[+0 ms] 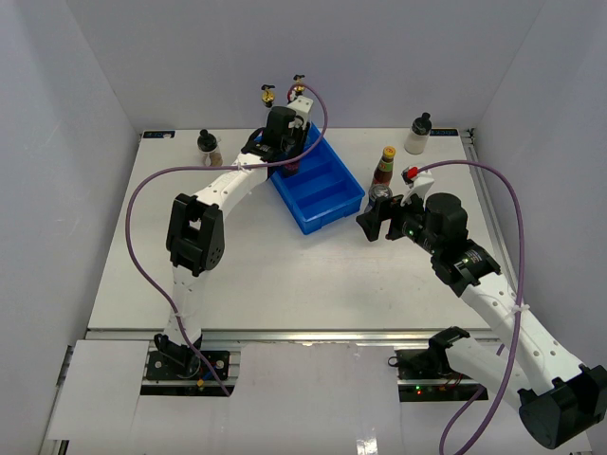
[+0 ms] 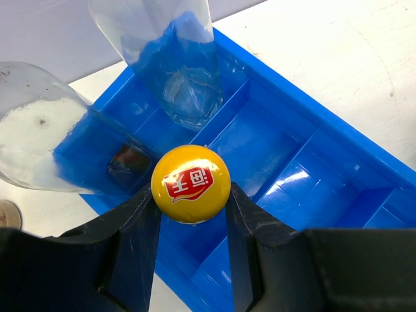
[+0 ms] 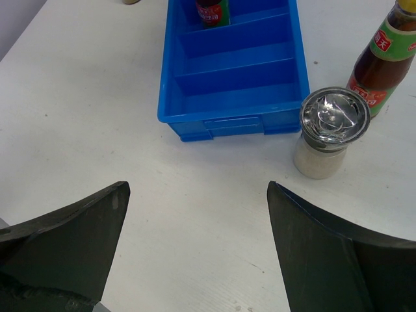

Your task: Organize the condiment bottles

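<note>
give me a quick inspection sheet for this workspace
surface: white table, no spills seen
job's things: one sauce bottle in the blue tray, clear bottles at its far end; second sauce bottle and jars on the table
clutter: nothing seen
grippers: left fingers shut on the sauce bottle's cap; right fingers open, holding nothing
cables: purple cables loop from both arms
surroundings: pale walls

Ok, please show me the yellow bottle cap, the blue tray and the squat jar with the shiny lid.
yellow bottle cap (image 2: 190,184), left wrist view, centre of its top.
blue tray (image 3: 188,125), right wrist view, near outer wall.
squat jar (image 3: 333,116), right wrist view, its shiny lid.
</note>
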You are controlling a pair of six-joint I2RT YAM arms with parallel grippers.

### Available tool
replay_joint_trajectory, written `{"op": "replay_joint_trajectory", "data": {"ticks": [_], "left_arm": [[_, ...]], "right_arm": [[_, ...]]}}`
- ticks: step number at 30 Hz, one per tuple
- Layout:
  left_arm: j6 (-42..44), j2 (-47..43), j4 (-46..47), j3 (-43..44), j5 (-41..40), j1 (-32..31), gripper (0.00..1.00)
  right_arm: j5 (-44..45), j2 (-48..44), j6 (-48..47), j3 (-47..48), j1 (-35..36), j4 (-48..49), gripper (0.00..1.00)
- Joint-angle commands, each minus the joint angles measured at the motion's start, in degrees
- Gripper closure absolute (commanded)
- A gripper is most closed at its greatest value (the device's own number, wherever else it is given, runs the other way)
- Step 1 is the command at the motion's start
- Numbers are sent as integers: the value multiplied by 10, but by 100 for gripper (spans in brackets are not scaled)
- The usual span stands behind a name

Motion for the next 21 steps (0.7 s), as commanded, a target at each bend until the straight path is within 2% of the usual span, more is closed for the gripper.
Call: {"op": "replay_joint_trajectory", "data": {"ticks": [1,5,9,21], "left_arm": [[-7,-20,29,18,-10,-3,67],[-10,-26,24,16,-17,-2,48],[-10,-33,18,16,-28,-3,37],[-15,-64,-20,20,-42,-2,18]], "right_arm": [[4,-2,-12,11,-1,23,8],[3,-2,-11,12,-1,23,8],[3,-4,-12,11,0,22,8],[1,-3,-11,29,-1,0,8]]}}
